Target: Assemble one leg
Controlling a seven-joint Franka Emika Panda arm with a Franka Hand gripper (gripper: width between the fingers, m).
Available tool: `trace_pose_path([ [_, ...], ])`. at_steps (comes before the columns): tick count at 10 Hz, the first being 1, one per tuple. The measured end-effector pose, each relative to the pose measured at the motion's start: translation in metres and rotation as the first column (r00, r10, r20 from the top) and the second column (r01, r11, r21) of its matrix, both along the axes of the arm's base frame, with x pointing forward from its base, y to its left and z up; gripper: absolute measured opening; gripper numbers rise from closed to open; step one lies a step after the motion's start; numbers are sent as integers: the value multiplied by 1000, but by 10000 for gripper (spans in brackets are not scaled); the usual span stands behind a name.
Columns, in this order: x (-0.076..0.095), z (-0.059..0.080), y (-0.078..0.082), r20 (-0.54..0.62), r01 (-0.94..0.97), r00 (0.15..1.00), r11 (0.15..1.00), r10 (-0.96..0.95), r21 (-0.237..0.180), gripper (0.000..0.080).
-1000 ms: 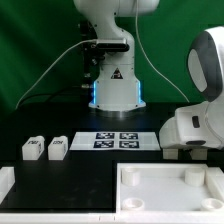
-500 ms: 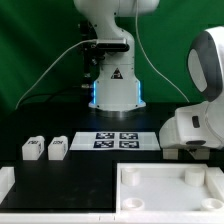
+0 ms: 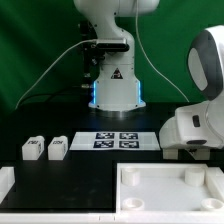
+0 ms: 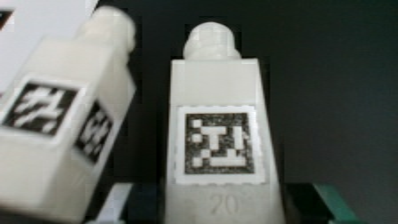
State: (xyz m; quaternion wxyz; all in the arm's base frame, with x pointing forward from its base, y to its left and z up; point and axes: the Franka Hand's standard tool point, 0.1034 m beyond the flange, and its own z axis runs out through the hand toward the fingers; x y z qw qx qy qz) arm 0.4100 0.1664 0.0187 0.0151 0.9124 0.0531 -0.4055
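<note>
Gripper (image 4: 226,202) looks closed, its fingers (image 4: 338,200) pressed against both sides of the leg (image 4: 217,120). A second leg (image 4: 71,90) sits just beside. All of this is off the marker board (image 3: 121,139) toward the exterior view's right. I'd lift the held leg clear next, without nudging the neighbour.
</note>
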Motion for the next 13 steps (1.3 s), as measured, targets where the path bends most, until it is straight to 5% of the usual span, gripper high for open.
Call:
trace_pose_path([
  [2,35,40,-16,79,-26,997,997,21,68,292],
  [3,59,52,-20,185,-26,983,995,8,98,292],
  [5,104,99,-40,473,-38,880,985,-47,168,292],
  [7,115,132,-38,654,-53,754,986,-62,156,293],
  [11,120,125,-44,895,-91,431,981,-115,170,293],
  [13,157,124,-56,966,-135,224,978,-125,158,293],
])
